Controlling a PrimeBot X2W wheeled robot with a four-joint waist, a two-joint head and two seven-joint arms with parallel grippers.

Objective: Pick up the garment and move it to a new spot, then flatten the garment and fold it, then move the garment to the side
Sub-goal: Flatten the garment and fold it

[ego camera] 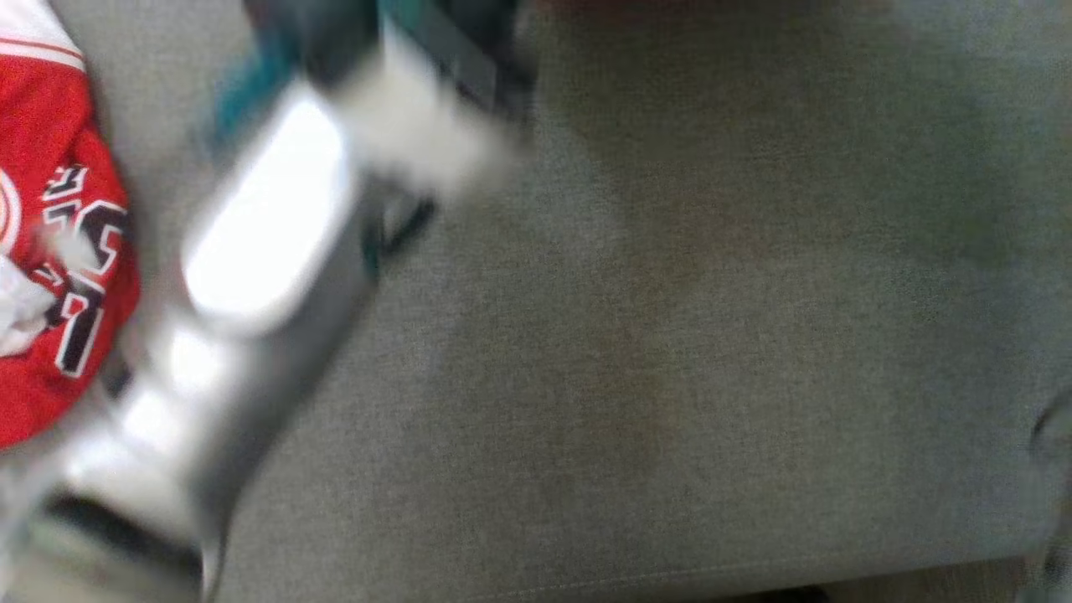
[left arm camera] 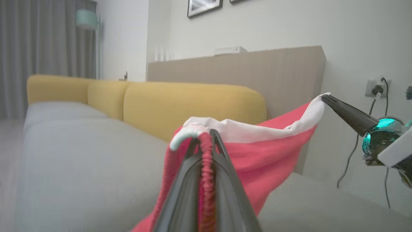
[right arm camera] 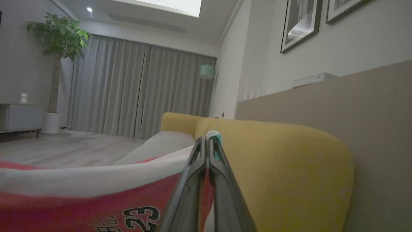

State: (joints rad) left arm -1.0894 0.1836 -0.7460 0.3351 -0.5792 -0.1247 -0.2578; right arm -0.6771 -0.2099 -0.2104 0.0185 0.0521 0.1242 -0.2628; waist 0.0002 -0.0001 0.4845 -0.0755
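Now, above the grey sofa seat [left arm camera: 80, 154], the left gripper [left arm camera: 205, 137] is pinching the red garment [left arm camera: 264, 154] by its ribbed edge, jaws nearly closed. Farther right over the seat, the right gripper [left arm camera: 325, 98] is clamping a white-trimmed corner by the very tips. That thin hold is probably risking a slip as the cloth is sagging between them.

Motion blur smears only the moving arm in the head view; the pale arm [ego camera: 251, 243] over the sofa [ego camera: 670, 352] glares white. The wrist views are dim; the garment [left arm camera: 257, 151] above the sofa looks soft.
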